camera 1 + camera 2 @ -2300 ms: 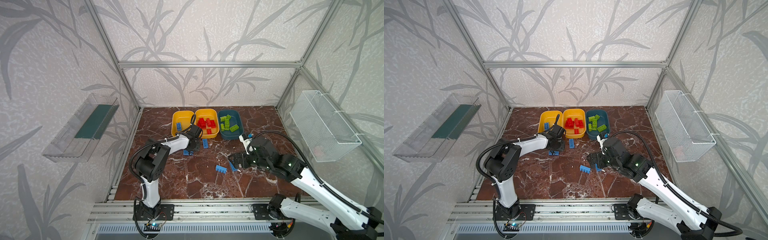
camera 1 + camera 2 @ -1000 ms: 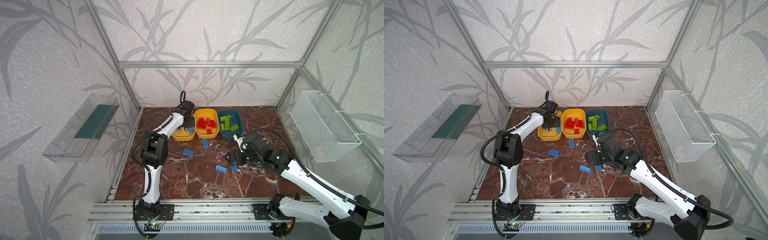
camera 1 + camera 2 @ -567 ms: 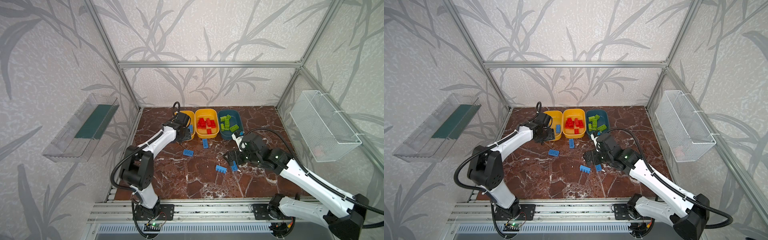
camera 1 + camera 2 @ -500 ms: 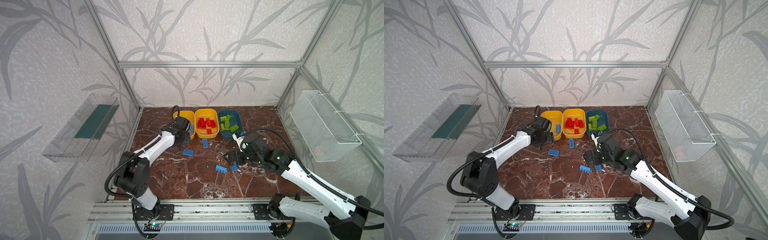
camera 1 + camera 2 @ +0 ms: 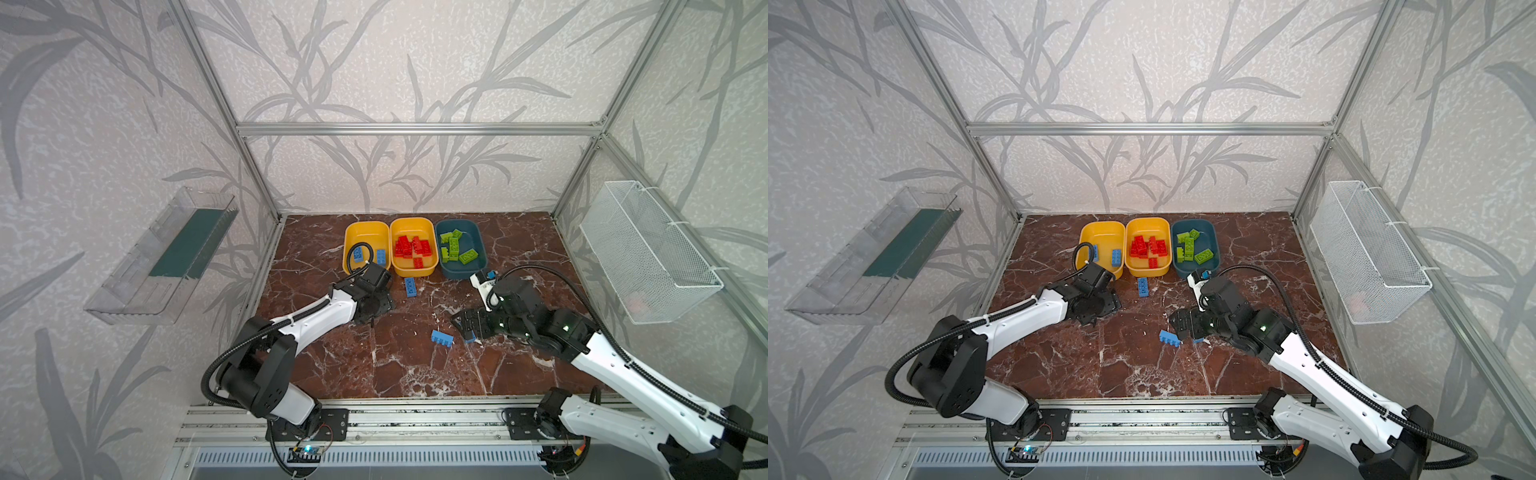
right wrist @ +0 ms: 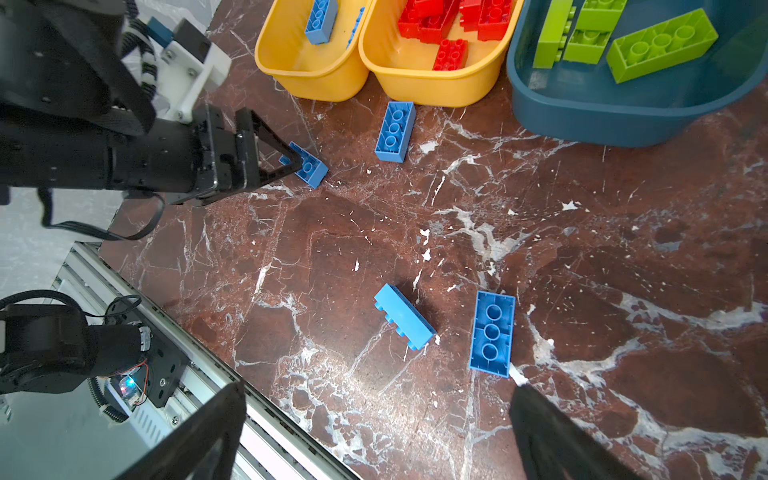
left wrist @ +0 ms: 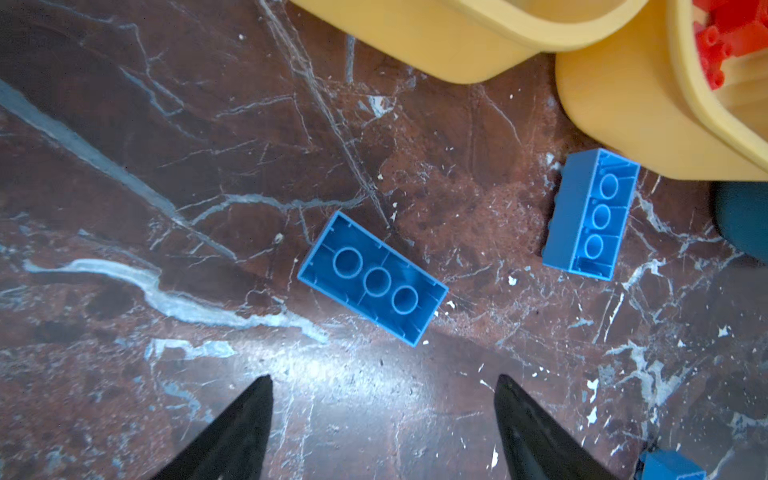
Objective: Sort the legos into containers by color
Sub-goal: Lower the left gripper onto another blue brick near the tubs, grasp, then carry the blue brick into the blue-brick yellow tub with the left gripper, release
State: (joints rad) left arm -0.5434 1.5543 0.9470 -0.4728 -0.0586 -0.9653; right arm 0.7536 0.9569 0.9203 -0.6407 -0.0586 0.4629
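Marble floor (image 5: 395,374) looked nearly sorted: reds (image 5: 411,247) sat in the middle tub (image 5: 415,272), greens (image 5: 455,247) in the teal tub (image 5: 457,272) beside it, two blues (image 5: 358,253) on its other side in the yellow tub (image 5: 365,232). Four blue legos (image 5: 410,286) lay loose, one just beside the middle tub, three farther out. I had the left gripper (image 7: 384,386) spread wide and empty near an upturned brick (image 7: 372,278), wide enough to straddle it, I judged. The right gripper (image 6: 378,390) gaped empty above two more, for the same reason.
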